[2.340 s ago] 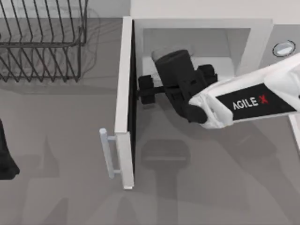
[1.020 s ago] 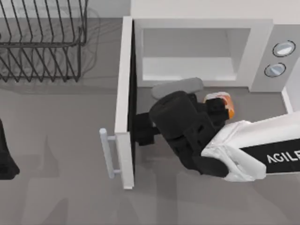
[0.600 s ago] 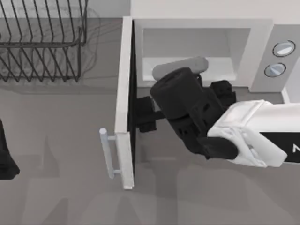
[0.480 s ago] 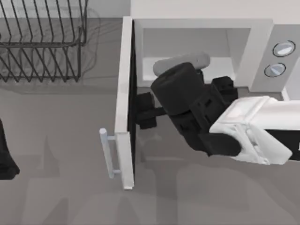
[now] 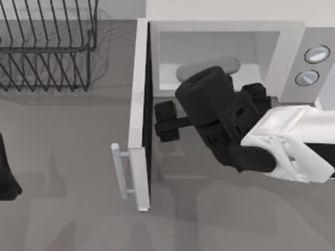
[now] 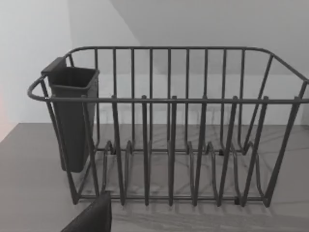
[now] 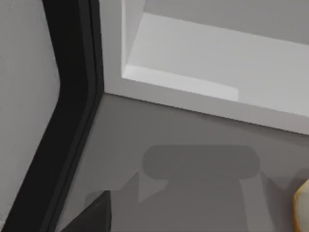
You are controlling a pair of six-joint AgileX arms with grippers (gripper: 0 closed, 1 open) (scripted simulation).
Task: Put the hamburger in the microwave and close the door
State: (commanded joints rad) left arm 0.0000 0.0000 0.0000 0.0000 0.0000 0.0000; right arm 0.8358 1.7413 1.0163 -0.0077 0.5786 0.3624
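Top view: the right gripper point(image 5: 166, 121) hovers before the microwave point(image 5: 293, 36), beside the open door point(image 5: 139, 112); its grasp cannot be told. The hamburger point(image 7: 302, 209) lies on the table point(image 5: 78, 172).

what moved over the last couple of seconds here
The right gripper pulled back from the white-grey microwave's cavity, then edged forward again. The orange-cream hamburger, glimpsed beside the wrist a second ago, lies outside. The white hinged door stayed open.
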